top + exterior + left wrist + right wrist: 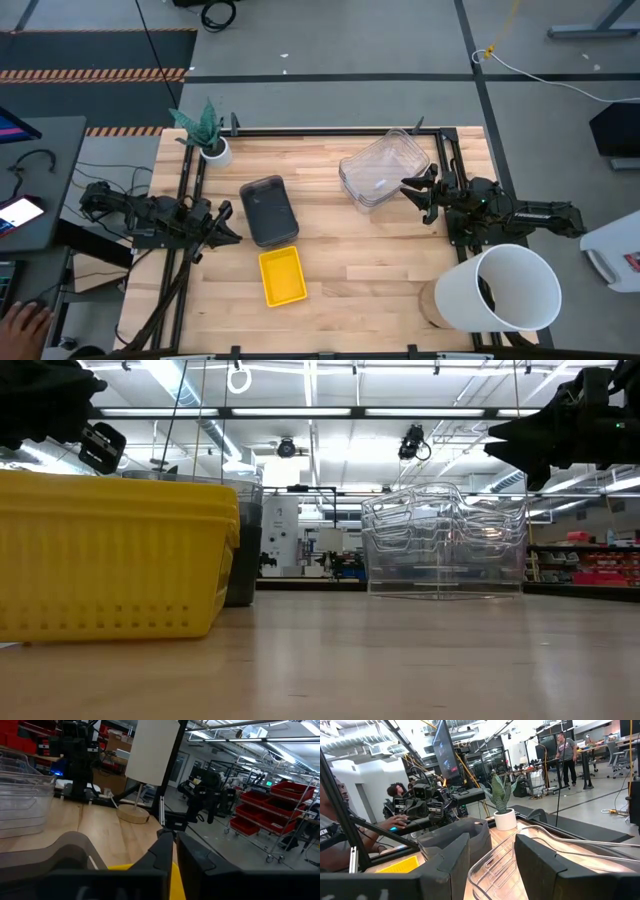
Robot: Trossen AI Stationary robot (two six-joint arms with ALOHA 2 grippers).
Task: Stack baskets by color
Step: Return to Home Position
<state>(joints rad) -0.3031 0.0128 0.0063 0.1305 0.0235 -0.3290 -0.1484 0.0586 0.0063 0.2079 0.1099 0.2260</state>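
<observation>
The clear baskets (pixel 385 170) stand nested in one stack at the table's far right, bottom on the wood. A dark grey stack (pixel 268 210) sits at the middle. One yellow basket (pixel 282 276) lies nearer the front edge, also shown in the low view (pixel 110 560). My left gripper (pixel 235 225) is shut and raised, left of the grey stack. My right gripper (pixel 408 190) is open and raised just right of the clear stack; its fingers frame the stack's rim (pixel 500 855) without touching it.
A lamp with a big white shade stands upright at the near right corner. A small white plant pot (pixel 213 150) stands at the far left. Black frame rails (pixel 190 190) run along both side edges. People sit beyond the table's left side (pixel 395 800).
</observation>
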